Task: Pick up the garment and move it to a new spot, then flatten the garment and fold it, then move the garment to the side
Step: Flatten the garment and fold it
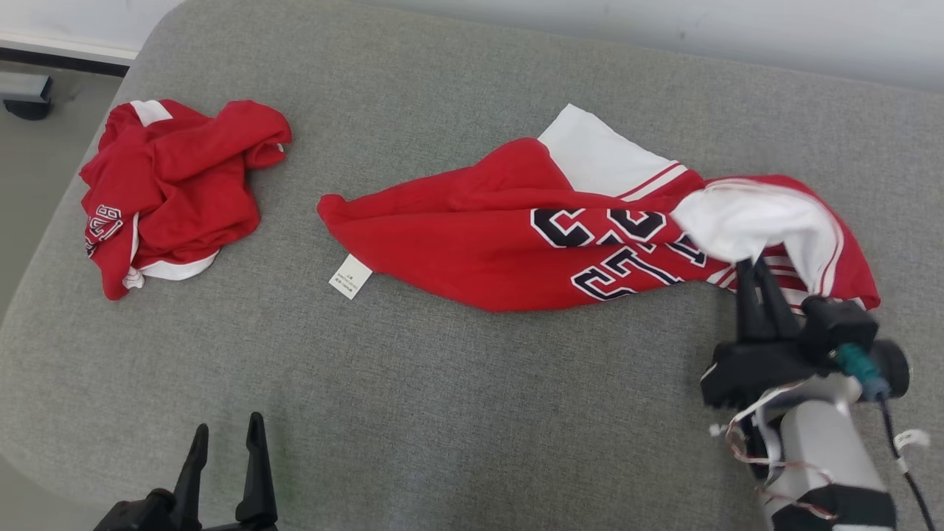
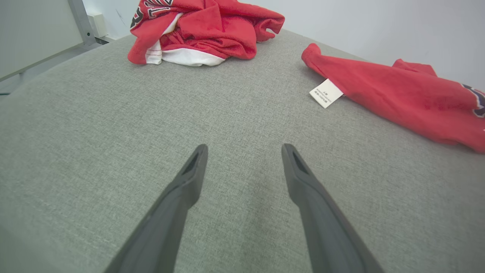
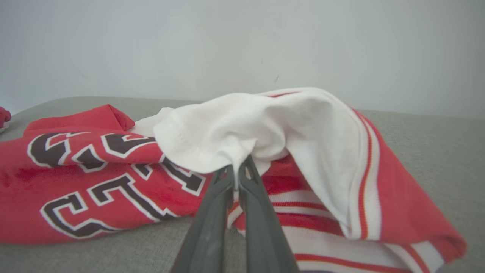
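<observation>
I am just at the start. The red garment (image 1: 472, 251) lies long and crumpled across the middle of the gray cushion (image 1: 472, 413), and its white tag (image 1: 349, 277) pokes out on the side near me. It is not moved, not flat and not folded yet.

My right pincer (image 1: 754, 267) is squeezed shut on a white fold (image 3: 227, 132) at the garment's right end. The cloth bunches up at the tips. My left pincer (image 1: 225, 431) is wide open, holds nothing and hangs over bare cushion. Another red shirt (image 1: 177, 184) sits in a heap far to my left. I think lifting comes next.
</observation>
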Robot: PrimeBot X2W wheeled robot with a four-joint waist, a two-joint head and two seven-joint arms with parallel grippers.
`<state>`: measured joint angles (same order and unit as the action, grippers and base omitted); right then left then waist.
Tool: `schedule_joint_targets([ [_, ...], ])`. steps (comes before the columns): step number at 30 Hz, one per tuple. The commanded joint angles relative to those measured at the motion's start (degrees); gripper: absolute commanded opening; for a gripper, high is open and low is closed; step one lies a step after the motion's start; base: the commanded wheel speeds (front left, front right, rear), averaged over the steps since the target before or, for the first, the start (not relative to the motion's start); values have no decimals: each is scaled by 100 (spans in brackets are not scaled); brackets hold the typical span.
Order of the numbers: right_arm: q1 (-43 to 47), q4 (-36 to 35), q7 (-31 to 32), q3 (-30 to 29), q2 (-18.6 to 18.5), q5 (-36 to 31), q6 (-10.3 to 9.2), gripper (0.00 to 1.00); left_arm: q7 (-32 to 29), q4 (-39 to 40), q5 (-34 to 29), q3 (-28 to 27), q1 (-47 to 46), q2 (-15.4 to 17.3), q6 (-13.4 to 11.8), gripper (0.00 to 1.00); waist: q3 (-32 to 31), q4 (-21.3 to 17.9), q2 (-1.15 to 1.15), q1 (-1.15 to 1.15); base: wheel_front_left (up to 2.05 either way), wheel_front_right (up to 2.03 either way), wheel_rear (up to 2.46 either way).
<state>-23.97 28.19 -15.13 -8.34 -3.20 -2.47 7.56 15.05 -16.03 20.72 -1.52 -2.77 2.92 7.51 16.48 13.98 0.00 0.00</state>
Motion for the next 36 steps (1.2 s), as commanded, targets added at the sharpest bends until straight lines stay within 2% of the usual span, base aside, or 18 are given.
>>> schedule_joint_targets([
  [1, -125, -99, -3, -31, -60, 89, -15, 0, 19, -16, -16, -45, -82, -3, -7, 100, 4, 7, 0, 0, 0, 0, 0],
  [12, -926, -1450, -2, 91, -833, 574, -15, 0, 19, -160, -75, 103, 185, -4, -5, 100, -431, -145, 0, 0, 0, 0, 0],
  [20, -1551, -1637, -2, 238, -1323, 792, -15, 0, 19, -153, -86, 197, 347, -1, -5, 100, -733, -231, 0, 0, 0, 0, 0],
  [24, -1832, -1933, -2, 371, -1430, 880, -15, 0, 19, -181, -108, 243, 420, 1, -6, 100, -756, -247, 0, 0, 0, 0, 0],
  [29, -2056, -2446, -2, 869, -1562, 986, -15, 0, 19, -244, -65, 265, 553, 0, -5, 100, -882, -301, 0, 0, 0, 0, 0],
  [32, -2206, -2579, 11, 1196, -1537, 1124, -15, 0, 19, -278, -34, 288, 600, -1, -5, 100, -959, -336, 0, 0, 0, 0, 0],
  [36, -2433, -2496, 94, 1306, -1564, 1194, -15, 0, 19, -274, -6, 348, 576, -1, -5, 100, -941, -346, 0, 0, 0, 0, 0],
])
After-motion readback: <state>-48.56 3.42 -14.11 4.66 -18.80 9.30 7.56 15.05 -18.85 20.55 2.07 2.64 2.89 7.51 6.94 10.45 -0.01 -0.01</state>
